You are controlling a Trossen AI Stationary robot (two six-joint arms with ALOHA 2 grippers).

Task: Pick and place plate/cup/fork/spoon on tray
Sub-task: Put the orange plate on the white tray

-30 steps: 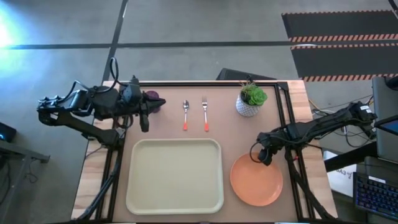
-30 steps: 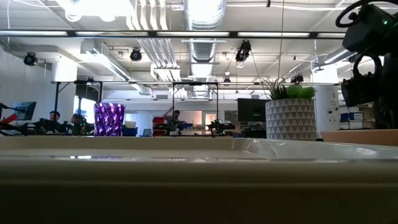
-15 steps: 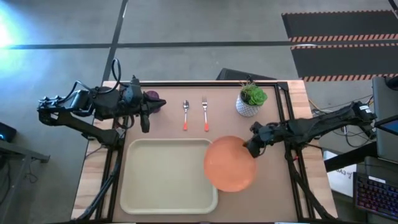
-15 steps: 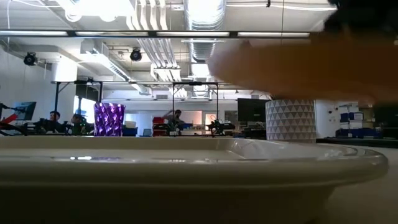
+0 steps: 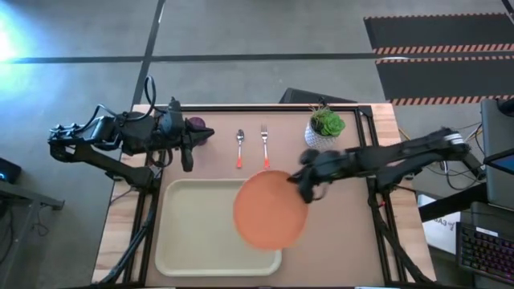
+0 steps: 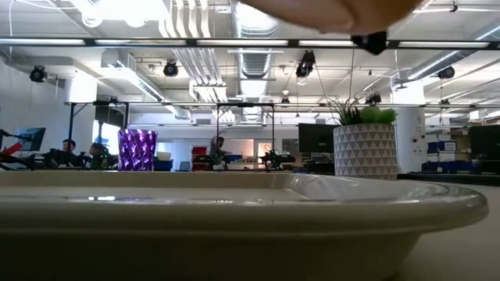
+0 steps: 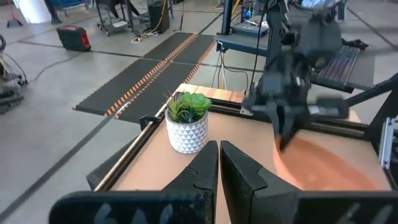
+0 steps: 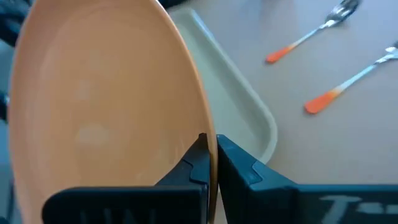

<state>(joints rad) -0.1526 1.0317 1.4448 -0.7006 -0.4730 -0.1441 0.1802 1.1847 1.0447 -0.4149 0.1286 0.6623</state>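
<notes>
- Right pincer (image 5: 303, 183) clamped on the rim of the orange plate (image 5: 270, 209), fingers pinching the thin edge as the right wrist view shows (image 8: 93, 112).
- Plate carried in the air, off the desk (image 5: 345, 241), hanging over the right end of the cream tray (image 5: 197, 233); partly past the tray's right rim.
- Judged step: transfer of the plate to the tray, mid-carry, not yet set down.
- Next move, as a judgement: shift further over the tray's middle, level the plate, lower until the base rests inside the rim, then release. Risk of the plate landing across the raised rim and tipping if lowered here.
- Left pincer (image 5: 187, 157) closed on nothing, waiting near the far left corner of the desk, just beside the purple cup (image 5: 198, 128).
- Spoon (image 5: 239, 148) and fork (image 5: 264, 147) lying side by side by the desk's far edge, apart from the tray, untouched.
- Potted plant in a white pot (image 5: 324, 128) toward the far right corner of the desk, no part of the task.
- Cup, fork and spoon all yet to be placed.
</notes>
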